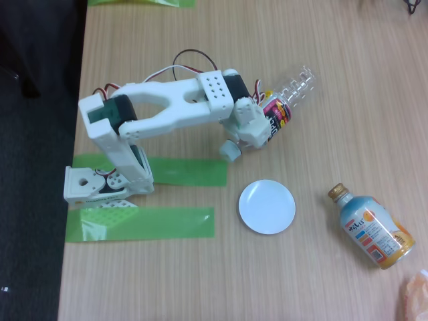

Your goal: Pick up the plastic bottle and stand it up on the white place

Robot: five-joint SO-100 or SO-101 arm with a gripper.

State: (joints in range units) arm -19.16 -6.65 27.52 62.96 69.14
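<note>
A: Where is the plastic bottle [294, 93]?

B: Clamped at its label in your gripper [271, 124], tilted, cap [231, 150] low, beside the white place [267, 206].

A: Handling?

B: Likely empty, so light; thin ribbed walls will flex and slip. Hold the label band, gently.

A: Surroundings?

B: Wooden table [348, 40], green tape strips [144, 223], a second bottle [371, 226] well apart.

Colours on the wooden table [200, 281]

Clear ribbed plastic bottle [292, 97] with red-yellow label; white disc [267, 206]; green tape strips [140, 223]; blue-and-orange bottle [372, 229], gold cap; white arm [167, 110].
</note>
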